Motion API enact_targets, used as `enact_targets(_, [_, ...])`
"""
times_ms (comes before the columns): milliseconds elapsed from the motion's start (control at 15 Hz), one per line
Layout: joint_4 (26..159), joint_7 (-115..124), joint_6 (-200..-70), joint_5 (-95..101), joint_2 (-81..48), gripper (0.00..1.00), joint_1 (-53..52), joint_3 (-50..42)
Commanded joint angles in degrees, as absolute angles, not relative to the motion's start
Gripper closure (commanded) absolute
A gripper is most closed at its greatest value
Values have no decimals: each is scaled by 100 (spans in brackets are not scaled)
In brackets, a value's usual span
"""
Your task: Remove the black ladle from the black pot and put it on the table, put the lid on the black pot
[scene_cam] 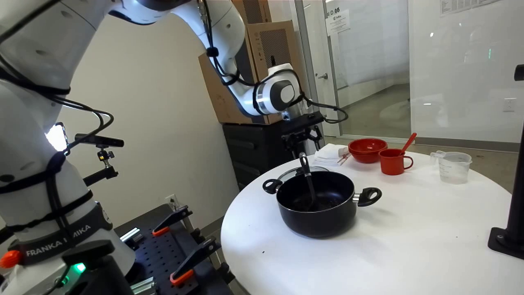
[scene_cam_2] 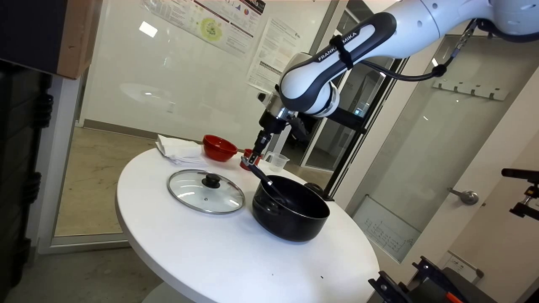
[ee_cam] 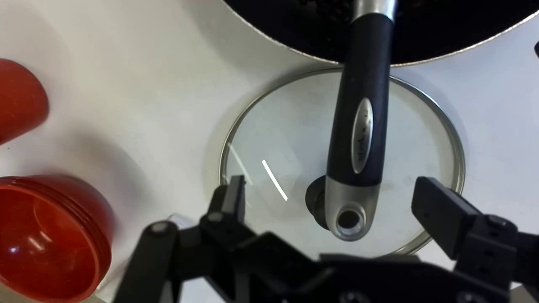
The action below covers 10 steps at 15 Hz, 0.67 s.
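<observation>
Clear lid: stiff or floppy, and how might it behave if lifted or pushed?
The clear lid looks like glass, so it is probably stiff and could crack if knocked. Its black knob stands up in the middle, so a lift there would likely stay fairly level. Lying knob up on the smooth white table, it would probably slide rather than roll.

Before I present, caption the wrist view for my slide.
Black ladle jutting from black pot over lid, its handle end framed by the open claw.
</observation>
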<state>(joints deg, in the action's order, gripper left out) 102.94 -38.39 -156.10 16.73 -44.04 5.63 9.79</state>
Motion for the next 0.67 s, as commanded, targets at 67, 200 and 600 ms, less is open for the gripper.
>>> enact_targets(67, [10073, -4039, -15497, 1579, -4553, 0, 545, 1030])
enact_targets(200, [10077, -4047, -15497, 1614, -4590, 20, 523, 998])
enact_targets(600, [10090, -4061, -15497, 1653, -4676, 60, 482, 954])
